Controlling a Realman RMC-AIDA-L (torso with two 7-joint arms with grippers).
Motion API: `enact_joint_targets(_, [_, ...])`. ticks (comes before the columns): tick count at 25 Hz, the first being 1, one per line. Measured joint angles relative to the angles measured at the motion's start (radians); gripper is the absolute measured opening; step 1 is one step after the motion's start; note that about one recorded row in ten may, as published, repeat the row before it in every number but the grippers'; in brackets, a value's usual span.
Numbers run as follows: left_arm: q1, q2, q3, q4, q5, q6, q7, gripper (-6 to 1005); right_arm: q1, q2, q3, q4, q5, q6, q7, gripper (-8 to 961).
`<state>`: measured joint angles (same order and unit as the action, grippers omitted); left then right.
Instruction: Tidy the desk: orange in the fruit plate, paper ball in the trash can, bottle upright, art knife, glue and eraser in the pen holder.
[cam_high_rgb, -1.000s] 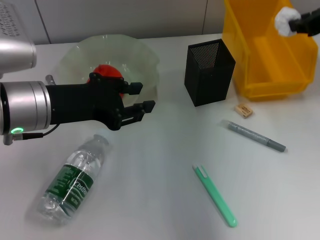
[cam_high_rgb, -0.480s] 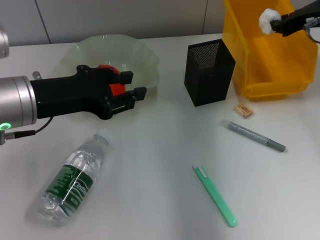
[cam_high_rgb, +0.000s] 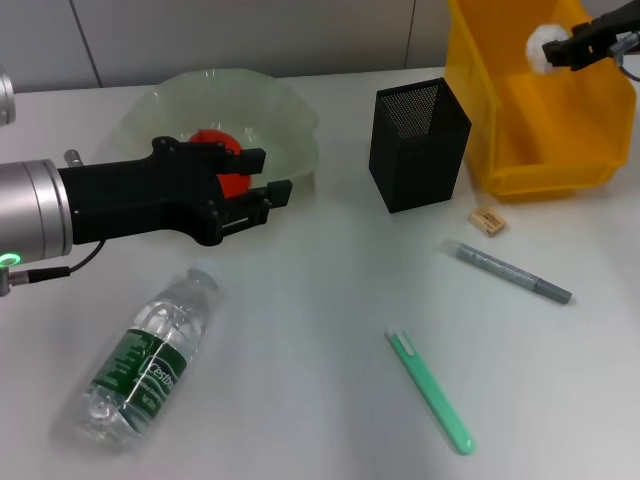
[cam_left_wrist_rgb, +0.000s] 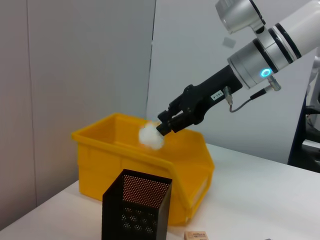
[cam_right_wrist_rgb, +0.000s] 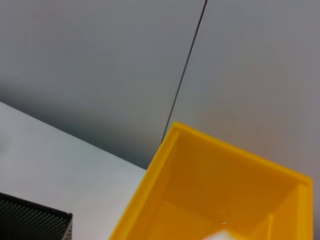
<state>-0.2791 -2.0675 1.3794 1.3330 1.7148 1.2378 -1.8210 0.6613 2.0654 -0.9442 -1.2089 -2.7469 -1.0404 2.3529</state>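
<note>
Now the right pincer (cam_high_rgb: 553, 50), clenched on the paper ball (cam_high_rgb: 544, 47), hangs directly above the trash can (cam_high_rgb: 540, 150), while the left pincer (cam_high_rgb: 268, 175) gapes beside the plate (cam_high_rgb: 290, 110)

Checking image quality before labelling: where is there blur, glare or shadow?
Head view: soft even light, faint shadow under the bottle. Left wrist view: the paper ball at the right gripper is blown-out white. Right wrist view: the trash can looks soft.

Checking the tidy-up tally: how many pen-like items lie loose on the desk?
2: a grey pen right of centre below the eraser, and a green art knife nearer the front. None seems hidden.
</note>
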Motion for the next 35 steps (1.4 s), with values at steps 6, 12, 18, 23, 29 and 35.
enact_joint_targets(6, [0.000, 0.000, 0.000, 0.000, 0.000, 0.008, 0.001, 454, -0.006, 0.003, 0.003, -0.018, -0.007, -0.025, 0.002, 465])
enact_joint_targets(12, [0.000, 0.000, 0.000, 0.000, 0.000, 0.013, 0.002, 454, -0.046, 0.015, -0.039, -0.101, -0.004, -0.124, 0.015, 530])
enact_joint_targets(18, [0.001, 0.002, -0.003, 0.005, 0.004, 0.033, -0.012, 455, -0.105, 0.018, -0.125, -0.230, 0.027, -0.270, 0.070, 552])
enact_joint_targets(23, [0.007, 0.002, -0.034, 0.012, 0.030, 0.033, -0.059, 455, -0.266, 0.014, -0.166, -0.342, 0.286, -0.310, -0.091, 552])
enact_joint_targets(29, [0.012, 0.000, -0.089, 0.018, 0.063, 0.022, -0.092, 455, -0.413, 0.011, -0.051, -0.330, 0.670, -0.581, -0.480, 553])
enact_joint_targets(35, [-0.005, -0.003, -0.070, 0.031, 0.159, -0.012, -0.123, 474, -0.466, 0.007, 0.073, -0.227, 0.834, -0.761, -0.639, 554])
